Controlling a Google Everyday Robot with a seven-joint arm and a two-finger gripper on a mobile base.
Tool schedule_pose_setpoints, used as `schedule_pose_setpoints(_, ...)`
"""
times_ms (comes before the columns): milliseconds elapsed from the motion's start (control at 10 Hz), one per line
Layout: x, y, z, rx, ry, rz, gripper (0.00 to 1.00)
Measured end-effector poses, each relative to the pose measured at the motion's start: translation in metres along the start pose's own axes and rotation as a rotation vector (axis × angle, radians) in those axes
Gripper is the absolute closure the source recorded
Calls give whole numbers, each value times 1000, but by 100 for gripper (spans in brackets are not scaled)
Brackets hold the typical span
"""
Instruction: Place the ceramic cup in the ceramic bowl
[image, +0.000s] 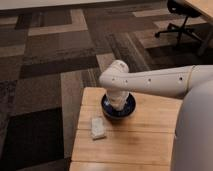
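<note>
The tabletop (135, 140) carried the ceramic bowl (118, 107), glossy and dark blue, with a flat whitish block (98, 128) just beside it. The end effector (118, 101) reached down over the bowl; its grip state could not be told. The ceramic cup could not be made out there. Judged rigid, slick and breakable, it would be best gripped across the rim.

One dark-blue ceramic bowl (118, 108), one whitish block (98, 128), one wooden table (130, 137), one office chair (179, 15), and one gripper (118, 102) above the bowl.
</note>
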Motion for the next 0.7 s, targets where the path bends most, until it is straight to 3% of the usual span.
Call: schedule_pose_setpoints(700, 1, 0, 1, -1, 2, 1, 100)
